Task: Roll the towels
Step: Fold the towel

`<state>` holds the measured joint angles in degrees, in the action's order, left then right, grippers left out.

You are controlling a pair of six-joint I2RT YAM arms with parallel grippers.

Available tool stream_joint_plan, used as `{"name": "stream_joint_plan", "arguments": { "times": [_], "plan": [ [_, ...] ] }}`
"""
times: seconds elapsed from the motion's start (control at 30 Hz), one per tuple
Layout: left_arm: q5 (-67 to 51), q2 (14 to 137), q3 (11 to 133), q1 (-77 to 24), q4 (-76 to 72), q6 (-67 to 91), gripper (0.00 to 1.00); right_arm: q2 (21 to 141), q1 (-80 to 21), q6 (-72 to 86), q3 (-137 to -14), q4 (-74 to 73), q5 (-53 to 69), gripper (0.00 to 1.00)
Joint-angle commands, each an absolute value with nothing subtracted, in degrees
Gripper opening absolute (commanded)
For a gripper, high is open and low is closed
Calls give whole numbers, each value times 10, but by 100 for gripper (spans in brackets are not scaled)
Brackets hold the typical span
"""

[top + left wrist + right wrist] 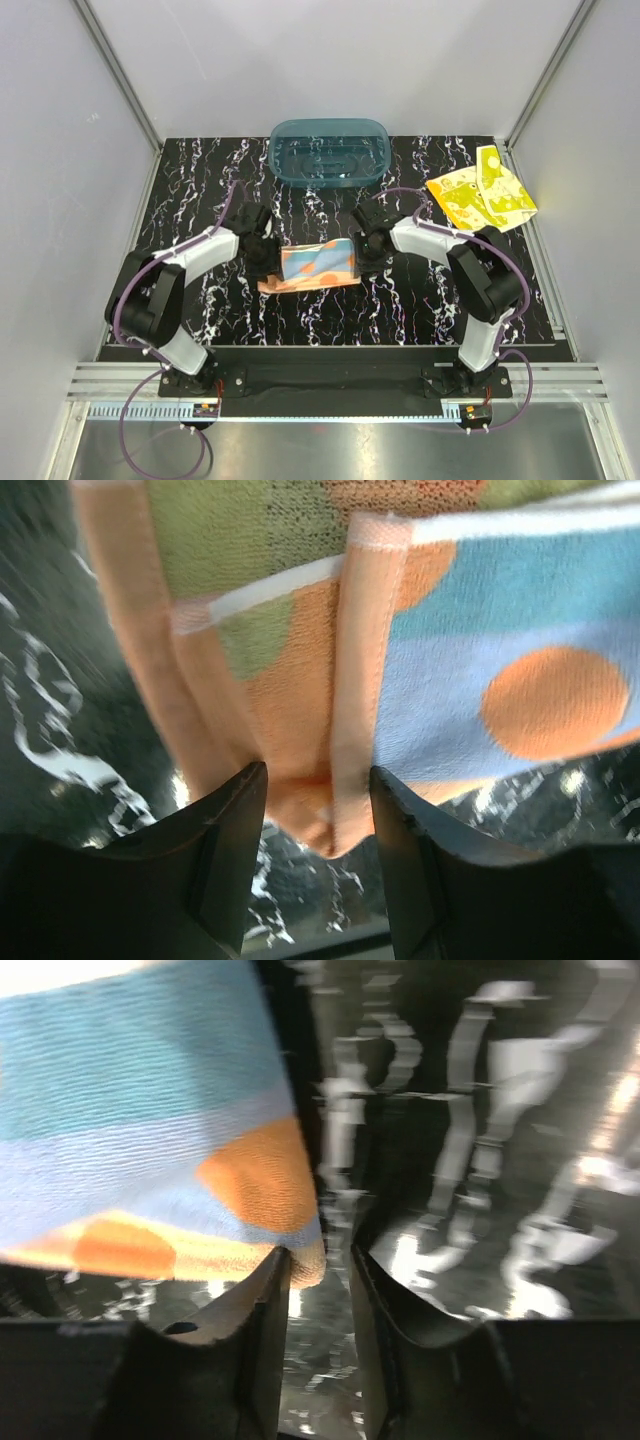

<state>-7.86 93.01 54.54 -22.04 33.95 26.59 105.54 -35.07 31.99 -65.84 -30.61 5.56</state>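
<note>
From up here I see my left arm (190, 262) and my right arm (440, 240). They look the same. Each has long white parts joined by fat, round black parts. A thin purple cable (116, 315) runs along each arm and curls out past its base (195, 382). The bases are black and sit on one long black bar (330, 380). My left hand (262, 245) and right hand (368, 243) are black. Up close, the fingers (225, 850) are dark, smooth and a bit shiny, wide at the bottom and thin at the tip.
</note>
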Motion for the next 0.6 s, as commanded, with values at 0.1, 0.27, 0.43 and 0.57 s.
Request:
{"name": "stream_joint_plan", "arguments": {
  "times": [0.1, 0.27, 0.43, 0.57],
  "plan": [
    [-99, 847, 530, -250, 347, 323, 54, 1035, -323, 272, -640, -427, -121, 45],
    [-56, 844, 569, -250, 372, 309, 57, 995, -323, 257, -666, -457, -123, 58],
    [-78, 866, 598, -252, 352, 311, 56, 926, -323, 246, -700, -482, -84, 62],
    [-83, 885, 620, -269, 338, 321, 55, 897, -323, 235, -708, -475, -16, 63]
  ]
}}
